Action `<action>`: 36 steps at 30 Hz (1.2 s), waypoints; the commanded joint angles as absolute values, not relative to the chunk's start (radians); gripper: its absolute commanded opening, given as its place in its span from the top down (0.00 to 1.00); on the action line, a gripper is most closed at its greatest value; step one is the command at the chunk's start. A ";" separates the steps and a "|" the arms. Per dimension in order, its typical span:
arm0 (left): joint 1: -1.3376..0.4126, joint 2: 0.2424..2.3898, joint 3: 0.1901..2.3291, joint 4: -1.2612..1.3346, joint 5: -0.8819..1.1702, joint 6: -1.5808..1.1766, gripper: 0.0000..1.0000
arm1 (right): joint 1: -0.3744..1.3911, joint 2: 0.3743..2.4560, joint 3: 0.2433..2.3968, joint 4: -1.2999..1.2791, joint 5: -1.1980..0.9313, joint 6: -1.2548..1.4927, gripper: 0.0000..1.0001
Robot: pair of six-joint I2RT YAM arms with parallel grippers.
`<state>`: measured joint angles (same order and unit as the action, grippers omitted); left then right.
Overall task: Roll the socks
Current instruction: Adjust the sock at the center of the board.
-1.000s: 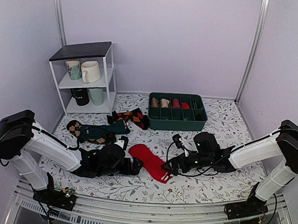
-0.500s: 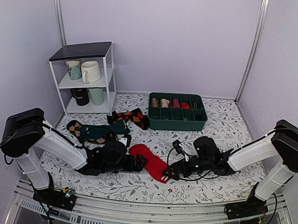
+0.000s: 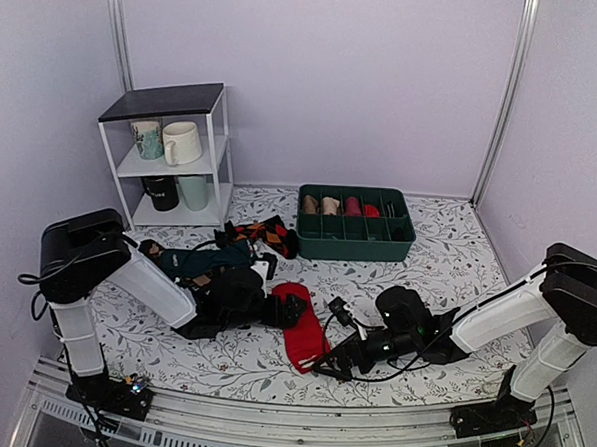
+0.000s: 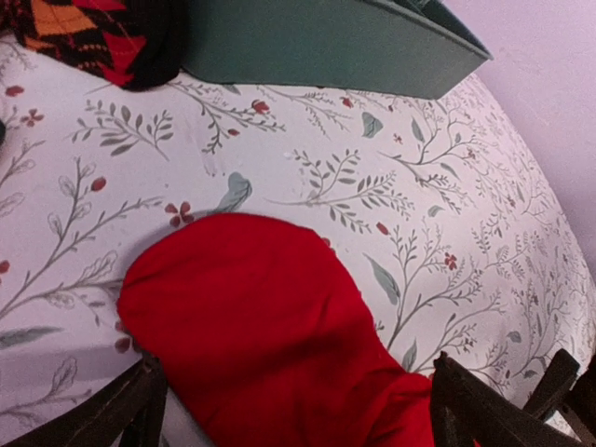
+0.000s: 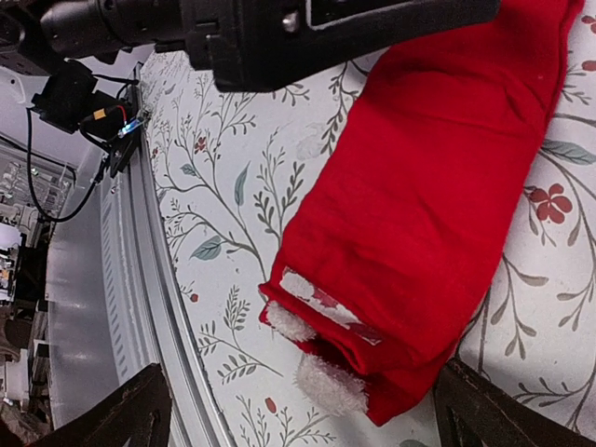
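Observation:
The red socks (image 3: pixel 304 330) lie flat on the floral cloth, stacked one on the other, toe end far and cuff end near. My left gripper (image 3: pixel 292 309) is open at the toe end; in the left wrist view the red fabric (image 4: pixel 270 335) fills the space between its dark fingers (image 4: pixel 126 410). My right gripper (image 3: pixel 323 364) is open at the cuff end. In the right wrist view the cuffs (image 5: pixel 326 372) show white fleece lining and a white label, with the socks (image 5: pixel 438 186) stretching away toward the left arm.
A green divided box (image 3: pixel 355 249) with rolled socks stands behind. A dark teal sock (image 3: pixel 201 262) and orange-and-black argyle socks (image 3: pixel 265 234) lie at the back left. A white shelf (image 3: pixel 170 102) holds mugs. The table's metal front rail (image 5: pixel 112 307) runs close to the cuffs.
The left gripper slid right onto the toe end, the right gripper moved left and nearer to the cuffs. The socks turned from slanting to lying nearly front-to-back. Both grippers stayed open.

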<state>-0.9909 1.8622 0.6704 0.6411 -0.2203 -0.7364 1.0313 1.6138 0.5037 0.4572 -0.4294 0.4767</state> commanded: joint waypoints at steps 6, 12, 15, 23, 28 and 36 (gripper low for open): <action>-0.933 1.951 0.682 0.845 -0.017 -0.515 0.00 | 1.048 1.623 0.528 0.447 -0.422 0.498 0.00; -0.933 1.846 0.598 0.887 -0.016 -0.446 0.01 | 1.050 1.437 0.494 0.312 -0.239 0.382 0.00; -0.934 1.761 0.558 0.856 -0.046 -0.407 0.01 | 1.050 1.358 0.469 0.301 -0.194 0.300 0.00; -0.953 1.490 0.424 0.706 -0.090 -0.327 0.00 | 1.060 1.360 0.328 0.597 -0.247 0.037 0.02; -1.024 1.311 0.310 0.651 -0.142 -0.339 0.00 | 1.060 1.466 0.297 0.771 -0.301 -0.137 0.03; -1.056 1.097 0.127 0.746 -0.204 -0.387 0.01 | 1.099 1.611 0.359 0.851 -0.338 -0.168 0.08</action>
<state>-1.0458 1.1515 0.1864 0.6979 -0.1608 -0.3676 1.0729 1.5646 0.3359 0.7498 -0.3134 -0.1173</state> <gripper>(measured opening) 0.994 0.926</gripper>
